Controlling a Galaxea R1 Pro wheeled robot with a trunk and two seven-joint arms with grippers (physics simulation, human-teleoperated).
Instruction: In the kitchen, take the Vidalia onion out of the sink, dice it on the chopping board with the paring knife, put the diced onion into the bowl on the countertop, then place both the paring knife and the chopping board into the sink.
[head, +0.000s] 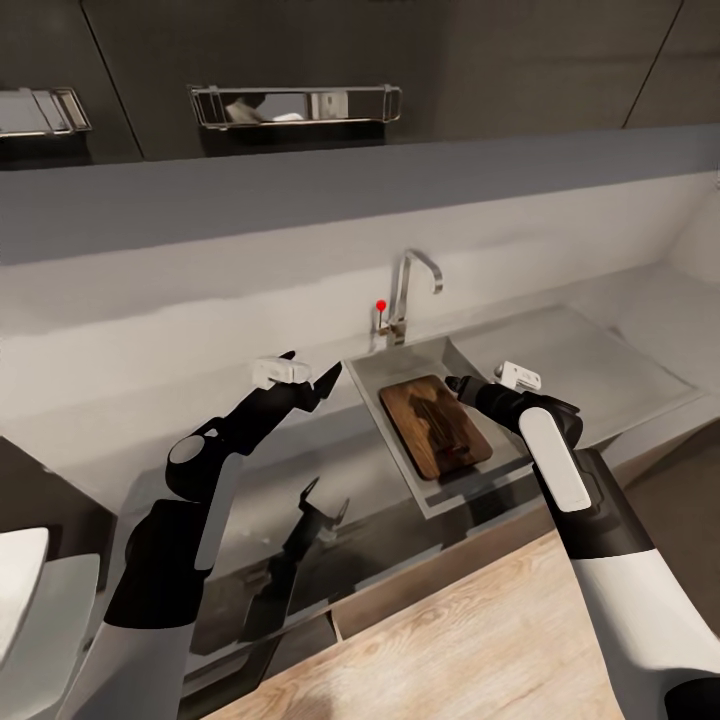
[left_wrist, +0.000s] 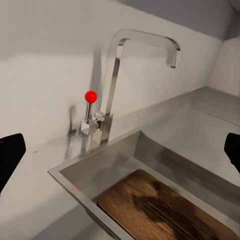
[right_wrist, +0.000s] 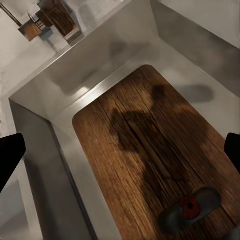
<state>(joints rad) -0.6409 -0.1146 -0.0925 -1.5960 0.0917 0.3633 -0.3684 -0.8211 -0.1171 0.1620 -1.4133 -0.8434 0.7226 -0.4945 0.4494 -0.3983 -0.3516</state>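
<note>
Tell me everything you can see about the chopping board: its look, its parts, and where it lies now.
The chopping board is a dark brown wooden rectangle with rounded corners and clear grain. It lies flat on the bottom of the sink, covering much of the basin floor. An oval handle slot sits at the end away from the faucet, and something small and red shows through it. A pincer's shadow falls across the wood. Neither pincer touches the board.

Head overhead; both wrists near sink (head: 420, 420).
</note>
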